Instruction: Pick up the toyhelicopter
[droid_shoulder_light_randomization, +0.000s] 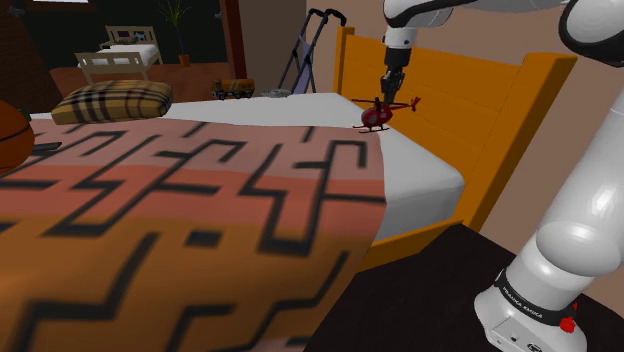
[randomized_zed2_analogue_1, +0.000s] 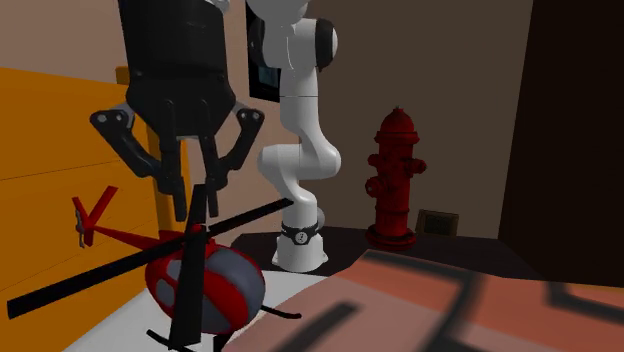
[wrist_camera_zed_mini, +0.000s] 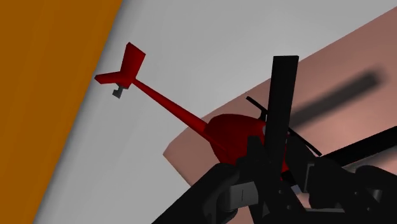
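Note:
A red toy helicopter (droid_shoulder_light_randomization: 377, 117) with black rotor blades and skids sits on the bed's white sheet (droid_shoulder_light_randomization: 425, 170), at the corner of the patterned blanket and near the orange headboard. My black gripper (droid_shoulder_light_randomization: 388, 96) comes straight down onto its top. In the second exterior view the fingers (randomized_zed2_analogue_1: 183, 190) stand close together and the gripper (randomized_zed2_analogue_1: 198, 212) clasps the rotor hub above the red and grey body (randomized_zed2_analogue_1: 205, 285). In the wrist view the red body and tail (wrist_camera_zed_mini: 232, 133) lie just beyond the gripper (wrist_camera_zed_mini: 280, 184), with a black blade rising between the fingers.
The orange headboard (droid_shoulder_light_randomization: 470, 90) stands right behind the helicopter. A pink and black patterned blanket (droid_shoulder_light_randomization: 200, 200) covers most of the bed, and a plaid pillow (droid_shoulder_light_randomization: 112, 100) and a toy truck (droid_shoulder_light_randomization: 232, 90) lie at its far side. A red fire hydrant (randomized_zed2_analogue_1: 395, 180) stands on the floor beside the arm's base.

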